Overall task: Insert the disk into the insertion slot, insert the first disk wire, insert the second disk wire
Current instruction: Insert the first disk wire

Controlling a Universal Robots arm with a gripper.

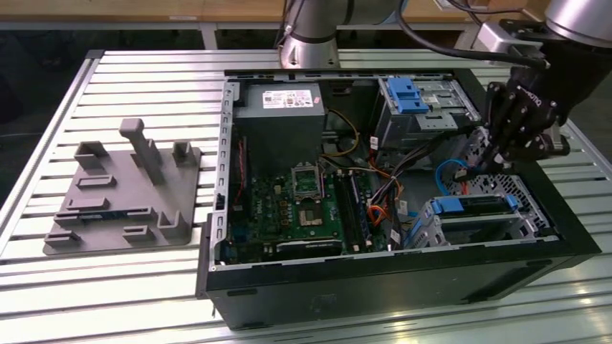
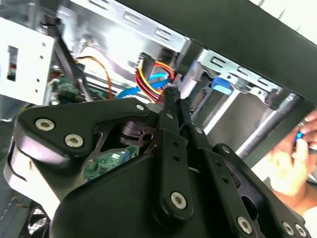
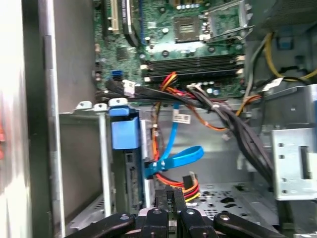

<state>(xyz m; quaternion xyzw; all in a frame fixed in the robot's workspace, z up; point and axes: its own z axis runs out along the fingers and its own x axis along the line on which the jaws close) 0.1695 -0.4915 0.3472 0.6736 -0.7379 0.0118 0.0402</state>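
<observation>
Pinching disk pwr wire (image 3: 191,185), jaws ~shut

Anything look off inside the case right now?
Nothing damaged or askew: the disk sits square in the insertion slot, with the gripper at the loose wires beside it. One oddity: in the second wrist view a person's hand shows near the case, close to the work area.

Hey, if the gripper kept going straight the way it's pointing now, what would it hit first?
Most likely the bundle of red, yellow and orange wires, right ahead of the gripper in the first wrist view, with the flat bright blue cable beside it. Depth is unclear, so they may already touch.
</observation>
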